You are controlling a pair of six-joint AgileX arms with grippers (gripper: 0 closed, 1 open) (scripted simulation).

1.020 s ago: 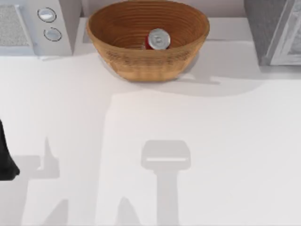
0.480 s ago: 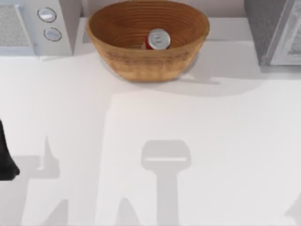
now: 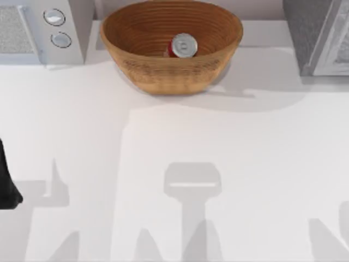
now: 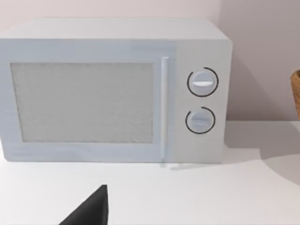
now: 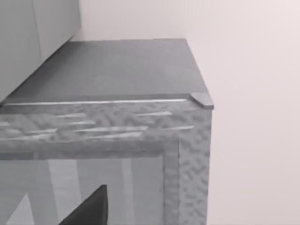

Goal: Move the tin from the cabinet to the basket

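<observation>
- The table [image 3: 234, 164] is a plain white top taking up most of the top view, with shadows of the arms along its lower edge.
- The cabinet [image 3: 316, 33] sits in the upper right corner of the top view, dark-grey and speckled with a pale framed door; the right wrist view looks at its top and door frame from close by.
- The microwave [image 3: 38, 30], white with two round knobs, is in the upper left corner.
- The basket [image 3: 172, 68] stands at upper centre, between the two boxes and apart from both.
- The tin [image 3: 184, 46] rests inside the basket, right of its middle, silver top up and a sliver of red side showing.
- The left arm [image 3: 6, 180] is a dark shape at the left edge; its pincer's opening I cannot tell.
- Only a dark finger tip of the right gripper [image 5: 89, 211] shows, so I cannot tell its opening or load.
- Judgement: the tin looks delivered. What remains is to park both arms low and clear, without brushing the basket rim or the cabinet door.
</observation>
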